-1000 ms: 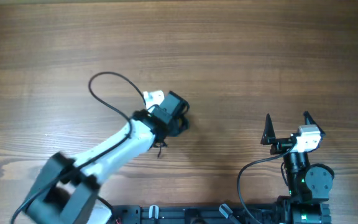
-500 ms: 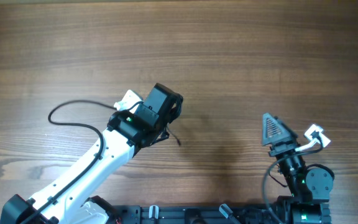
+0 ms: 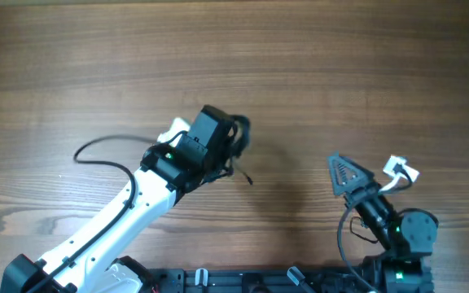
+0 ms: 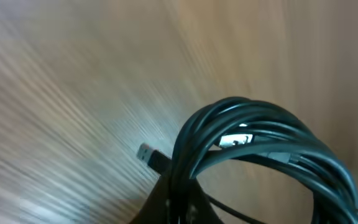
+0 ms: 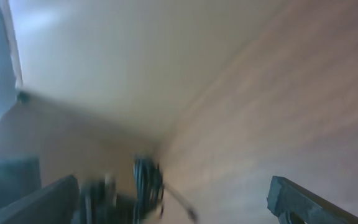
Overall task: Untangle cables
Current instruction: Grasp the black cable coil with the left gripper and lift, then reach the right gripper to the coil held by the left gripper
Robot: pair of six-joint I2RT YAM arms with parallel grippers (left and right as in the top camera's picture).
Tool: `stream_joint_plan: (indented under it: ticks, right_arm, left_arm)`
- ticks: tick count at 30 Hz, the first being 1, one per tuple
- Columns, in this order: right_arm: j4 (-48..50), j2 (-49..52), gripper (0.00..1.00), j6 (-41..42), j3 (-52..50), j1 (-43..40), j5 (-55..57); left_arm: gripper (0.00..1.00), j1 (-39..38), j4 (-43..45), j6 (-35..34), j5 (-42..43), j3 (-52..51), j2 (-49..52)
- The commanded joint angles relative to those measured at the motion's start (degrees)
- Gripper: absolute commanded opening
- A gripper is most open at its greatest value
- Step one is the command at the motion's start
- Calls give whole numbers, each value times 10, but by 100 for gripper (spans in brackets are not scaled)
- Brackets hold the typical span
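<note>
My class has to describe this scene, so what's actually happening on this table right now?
The left gripper is shut on a small bundle of black cables, coiled together in a loop, with one plug end sticking out. The bundle appears lifted slightly off the wooden table. The right gripper is open and holds nothing, near its own base on the right. The cables are not yet separated.

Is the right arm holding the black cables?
No, the cables hang bunched in the left arm's shut jaws, while the right arm's jaws stand open and empty.
</note>
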Motion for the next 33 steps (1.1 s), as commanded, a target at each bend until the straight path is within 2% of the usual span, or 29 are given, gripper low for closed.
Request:
stream_joint_plan:
  ticks: [1,3,6,9,11,13,15,18,19,23,24,25,29,33]
  right_arm:
    - [110,123,99,81,31,3,-172]
    - [180,177,99,117,31,3,-207]
    - [297,272,91,153,31,4,-245]
    - [385,364,84,158,39,19,-252]
    - [421,423,83,138,54,45,-244]
    - [429,480,84,90,82,80,-233]
    - [426,535,92,32,118,116,-223]
    - [424,611,92,-45,176,150,-196]
    - [417,632,88,-60,194,154,-182]
    - [396,688,55,-92,238,161,-161]
    - [396,698,49,-99,241,161,-161]
    - [393,702,47,-99,241,161,-157]
    - [345,708,48,-140,241,170,-153]
    - [338,708,56,-143,241,188,-154]
  left_arm:
    - [4,4,88,237,131,4,0]
    - [4,4,103,266,134,4,0]
    - [4,4,97,269,101,4,0]
    - [4,4,86,269,73,4,1]
    - [4,4,84,269,73,4,1]
    - [4,3,84,269,73,4,1]
    - [4,3,80,270,73,4,1]
    - [4,3,73,289,73,4,1]
    - [4,3,71,294,73,4,1]
    - [4,3,61,295,75,4,1]
    - [4,3,61,295,80,4,1]
    - [4,3,61,295,83,4,1]
    - [4,3,62,292,88,4,0]
    - [4,3,61,292,88,4,1]
